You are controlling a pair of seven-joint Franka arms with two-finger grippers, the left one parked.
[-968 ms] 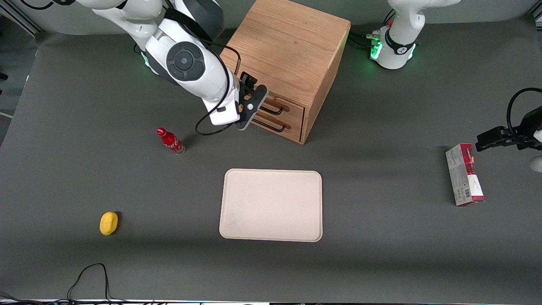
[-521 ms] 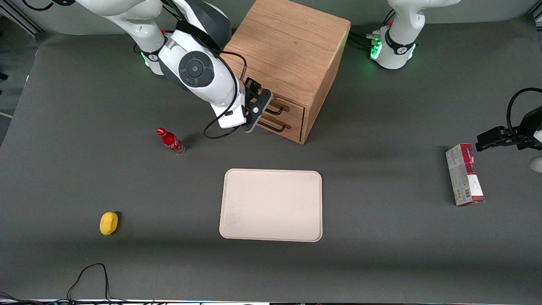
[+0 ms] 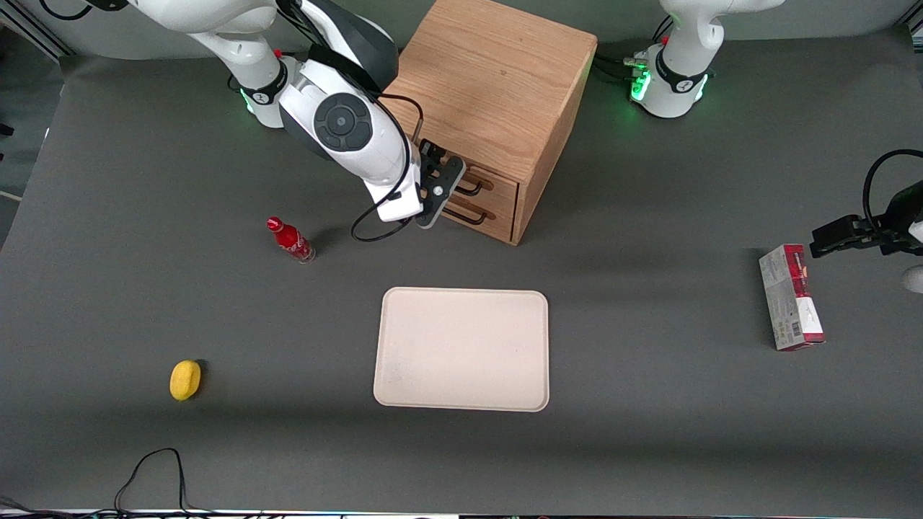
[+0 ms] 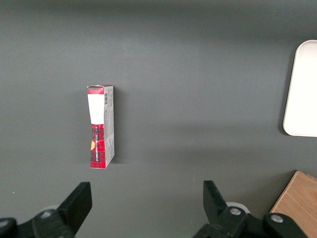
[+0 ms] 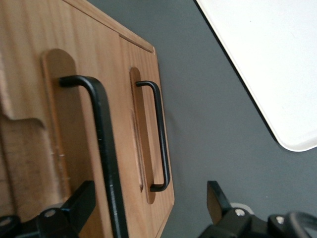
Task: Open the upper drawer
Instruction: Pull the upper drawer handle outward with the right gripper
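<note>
The wooden cabinet [image 3: 497, 79] stands at the back of the table with both drawers shut. The upper drawer [image 3: 505, 187] has a long black wire handle [image 3: 472, 189]. The matching bottom drawer [image 3: 497, 222] sits below it. My right gripper [image 3: 451, 180] is right in front of the drawer fronts, at the end of the handles toward the working arm. In the right wrist view the gripper [image 5: 148, 203] is open wide. The upper handle [image 5: 104, 148] runs between the fingers, close to one finger [image 5: 79, 203]. The bottom drawer's handle [image 5: 161, 139] lies beyond the fingertips. Nothing is gripped.
A beige tray [image 3: 461, 349] lies nearer the front camera than the cabinet. A red bottle [image 3: 290, 240] stands beside the working arm. A yellow object [image 3: 185, 379] lies toward the working arm's end. A red and white box [image 3: 791, 297] lies toward the parked arm's end.
My right gripper has moved down at the cabinet front, staying wide open. Both drawers have stayed shut.
</note>
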